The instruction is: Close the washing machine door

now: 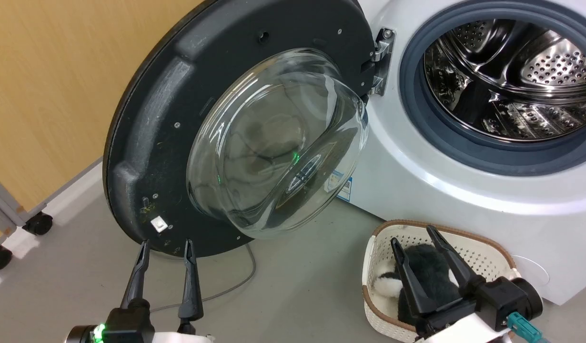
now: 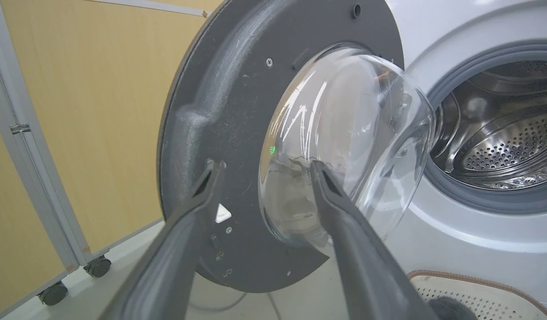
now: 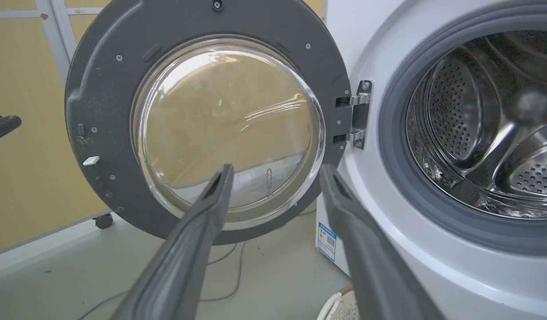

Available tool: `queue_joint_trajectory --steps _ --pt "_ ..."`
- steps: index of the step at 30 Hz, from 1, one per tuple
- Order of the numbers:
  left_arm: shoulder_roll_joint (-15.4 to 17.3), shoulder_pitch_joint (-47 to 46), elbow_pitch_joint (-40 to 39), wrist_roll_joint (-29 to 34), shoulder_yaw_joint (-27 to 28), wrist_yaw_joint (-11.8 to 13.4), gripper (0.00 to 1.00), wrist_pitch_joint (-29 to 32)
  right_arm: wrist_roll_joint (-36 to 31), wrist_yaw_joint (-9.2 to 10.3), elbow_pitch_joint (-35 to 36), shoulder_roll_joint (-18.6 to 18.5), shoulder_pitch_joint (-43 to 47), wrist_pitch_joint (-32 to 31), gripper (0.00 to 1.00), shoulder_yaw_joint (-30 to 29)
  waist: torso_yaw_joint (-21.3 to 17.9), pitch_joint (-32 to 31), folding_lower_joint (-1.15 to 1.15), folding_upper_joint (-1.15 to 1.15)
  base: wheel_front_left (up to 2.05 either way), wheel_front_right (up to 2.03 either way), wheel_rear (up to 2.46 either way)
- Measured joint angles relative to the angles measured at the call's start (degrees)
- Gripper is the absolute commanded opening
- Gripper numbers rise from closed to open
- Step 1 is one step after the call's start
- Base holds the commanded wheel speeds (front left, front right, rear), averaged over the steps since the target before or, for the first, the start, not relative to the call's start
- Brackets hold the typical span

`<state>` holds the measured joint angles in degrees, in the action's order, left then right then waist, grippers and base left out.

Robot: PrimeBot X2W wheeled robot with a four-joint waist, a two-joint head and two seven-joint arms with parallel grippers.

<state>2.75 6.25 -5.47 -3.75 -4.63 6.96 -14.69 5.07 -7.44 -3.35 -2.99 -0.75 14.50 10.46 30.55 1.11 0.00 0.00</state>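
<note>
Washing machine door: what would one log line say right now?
round black-rimmed glass-windowed washing machine door wide open | left end effector open, by its lower rim | right end effector open, above white perforated basket

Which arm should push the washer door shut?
Probably the left. The left gripper, open, sits by the free edge of the door, far from the hinge, where swinging it should be easiest. The right gripper, open, hovers over the basket, nearer the hinge.

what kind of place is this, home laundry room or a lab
Likely a test space set up as a laundry corner: a washing machine with its door open, a laundry basket on the floor, and a wood-look partition on casters.
</note>
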Motion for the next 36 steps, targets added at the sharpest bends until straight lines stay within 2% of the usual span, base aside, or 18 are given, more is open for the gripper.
queue_joint_trajectory --steps 2,3,4,7,11,15,18,21,25,29,32,34,36 --pt "0.0 0.0 -0.23 -0.23 0.08 -0.02 1.0 0.0 0.0 -0.01 0.0 0.0 0.0 0.01 1.0 0.02 0.0 0.0 0.0 0.0 0.0 0.0 0.0" --pt "0.0 0.0 -0.44 -0.83 0.1 -0.15 0.27 0.01 0.0 0.0 0.0 0.0 0.0 0.01 1.0 0.03 0.0 0.0 0.0 0.0 0.0 0.0 0.0" --pt "-0.01 0.01 -1.02 -1.48 0.26 -0.46 0.0 0.0 0.0 0.0 0.0 0.0 0.0 0.01 1.0 0.02 0.0 0.0 0.0 0.0 0.0 0.0 0.0" --pt "-0.05 -0.05 -4.68 -2.58 2.53 -0.82 0.0 0.0 -0.01 0.0 0.01 0.0 0.01 0.04 1.0 0.03 0.05 -0.04 0.0 0.0 0.0 0.0 0.0" --pt "0.03 -0.44 -9.58 -3.34 8.2 -0.88 0.0 -0.07 -0.02 0.0 0.03 0.0 0.01 0.26 1.0 0.01 0.12 -0.01 0.0 0.0 0.0 0.0 0.0" --pt "2.08 -2.43 -10.38 -5.84 13.93 -4.59 0.0 -0.07 -0.04 0.0 0.1 -0.07 0.08 0.26 1.0 -0.19 0.11 0.01 0.0 0.0 0.0 0.0 0.0" --pt "5.02 -6.67 -7.26 -10.77 18.94 -8.5 0.0 -0.07 -0.32 0.0 0.32 -0.2 0.23 0.26 1.0 -0.74 0.09 0.52 0.0 0.0 0.0 0.0 0.0" --pt "7.09 -12.04 -1.52 -18.08 22.34 -10.44 0.0 1.08 -0.57 0.0 0.7 -0.31 0.25 0.26 1.0 -1.26 0.09 1.17 0.0 0.0 0.0 0.0 0.0" --pt "10.15 -20.09 7.35 -28.31 24.34 -12.23 0.0 9.47 -0.68 0.0 1.33 -0.41 0.35 0.26 1.0 -2.13 0.08 2.1 0.0 0.0 0.0 0.0 0.0" --pt "10.9 -27.95 16.22 -40.3 27.66 -12.51 0.0 17.6 -1.14 0.0 1.96 -0.42 1.42 0.26 1.0 -3.07 0.06 2.69 0.0 0.0 0.0 0.0 0.0" --pt "11.4 -32.96 22.83 -47.63 30.56 -11.55 0.0 23.06 -1.52 -0.01 2.42 -0.41 1.82 0.26 1.0 -3.55 0.04 3.07 0.0 0.0 0.0 0.0 0.0" --pt "11.48 -35.68 26.77 -52.08 32.31 -10.17 0.0 26.5 -1.59 0.0 2.79 -0.41 2.1 0.26 1.0 -3.86 0.05 3.32 0.0 0.0 0.0 0.0 0.0" --pt "11.03 -39.46 33.12 -58.66 35.16 -7.02 0.0 32.0 -1.69 0.0 3.21 -0.41 2.41 0.26 1.0 -4.38 0.08 3.71 0.0 0.0 0.0 0.0 0.0"
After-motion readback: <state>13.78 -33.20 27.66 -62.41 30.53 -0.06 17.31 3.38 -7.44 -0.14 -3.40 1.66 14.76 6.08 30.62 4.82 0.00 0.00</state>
